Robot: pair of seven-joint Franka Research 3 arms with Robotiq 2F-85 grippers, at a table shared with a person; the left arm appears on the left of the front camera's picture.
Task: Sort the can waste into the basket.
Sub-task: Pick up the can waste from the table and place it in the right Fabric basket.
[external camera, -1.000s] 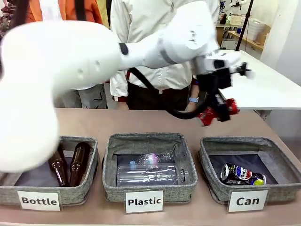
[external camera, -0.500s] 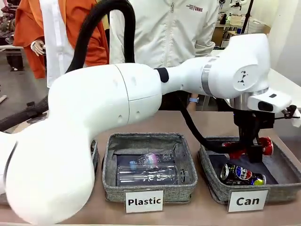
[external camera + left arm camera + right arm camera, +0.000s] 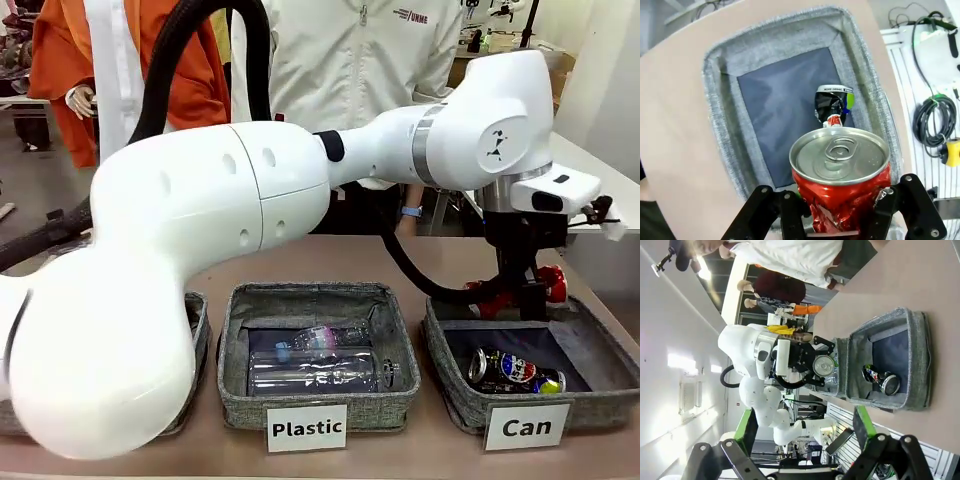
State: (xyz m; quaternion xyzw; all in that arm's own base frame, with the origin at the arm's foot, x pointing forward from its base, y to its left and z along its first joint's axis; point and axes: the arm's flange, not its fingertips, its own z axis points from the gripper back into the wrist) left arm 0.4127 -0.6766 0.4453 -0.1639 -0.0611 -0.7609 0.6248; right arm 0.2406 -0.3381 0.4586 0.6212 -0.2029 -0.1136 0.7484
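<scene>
A crushed red can (image 3: pixel 545 284) with a silver top (image 3: pixel 840 156) hangs over the back part of the grey "Can" basket (image 3: pixel 598 345). My left gripper (image 3: pixel 522 296) is shut on it, one black finger on each side of the crumpled red body (image 3: pixel 842 207). The arm reaches across from the left. A dark crushed can (image 3: pixel 515 369) with blue, red and green marks lies on the basket's dark lining (image 3: pixel 775 110), directly below in the left wrist view (image 3: pixel 834 104). My right gripper (image 3: pixel 805 427) stands open with nothing between its green pads, far off, looking at the basket (image 3: pixel 912 357).
The "Plastic" basket (image 3: pixel 240 345) in the middle holds clear bottles (image 3: pixel 315 362). The left arm's bulk covers most of the basket at the left (image 3: pixel 198 312). A person in a white jacket (image 3: pixel 350 70) stands across the table. A white table (image 3: pixel 590 195) lies behind right.
The left arm has swung right with the red can, from behind the baskets to above the "Can" basket, then lifted slightly. The dark can has not moved.
</scene>
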